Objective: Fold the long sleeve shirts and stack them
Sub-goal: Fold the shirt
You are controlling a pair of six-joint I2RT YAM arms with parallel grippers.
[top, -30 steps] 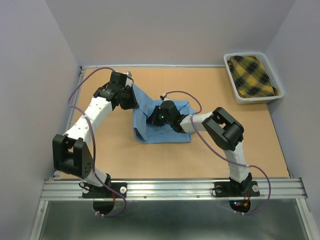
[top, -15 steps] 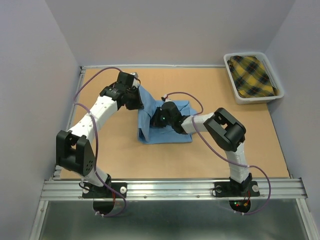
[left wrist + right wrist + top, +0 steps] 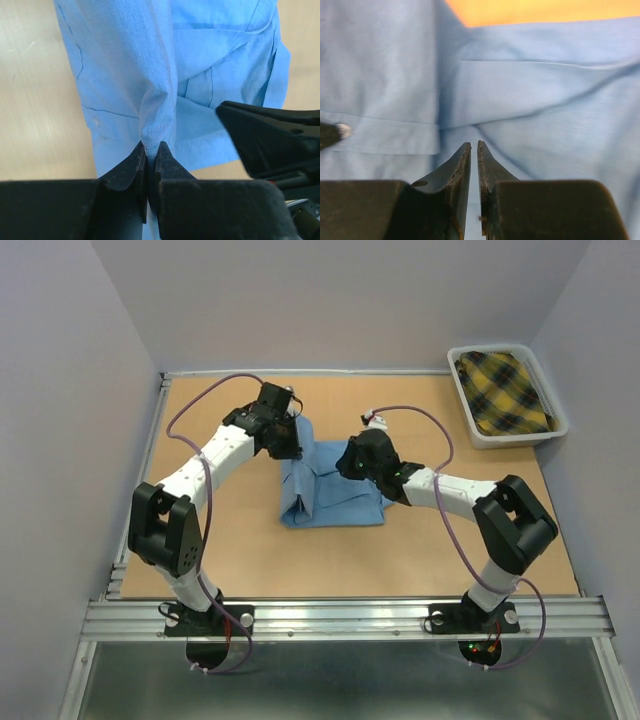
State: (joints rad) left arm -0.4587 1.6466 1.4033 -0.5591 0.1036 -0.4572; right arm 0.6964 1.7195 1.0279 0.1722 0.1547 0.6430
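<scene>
Count one blue shirt (image 3: 345, 502) and one yellow plaid garment (image 3: 503, 390), which lies in the bin (image 3: 470, 425) at far right. You find the shirt part-folded at mid-desk (image 3: 450, 560), long axis left to right. Left fingers (image 3: 132, 162) pinch its raised far-left edge. Right fingers (image 3: 457, 165) stand barely parted over it, gripping nothing.

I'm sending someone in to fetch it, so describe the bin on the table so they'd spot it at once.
Start at the tan table and look to its far right corner. A white plastic bin sits there, holding yellow and dark plaid cloth. It is the only container, and the blue shirt mid-table is plain, not checked.
</scene>
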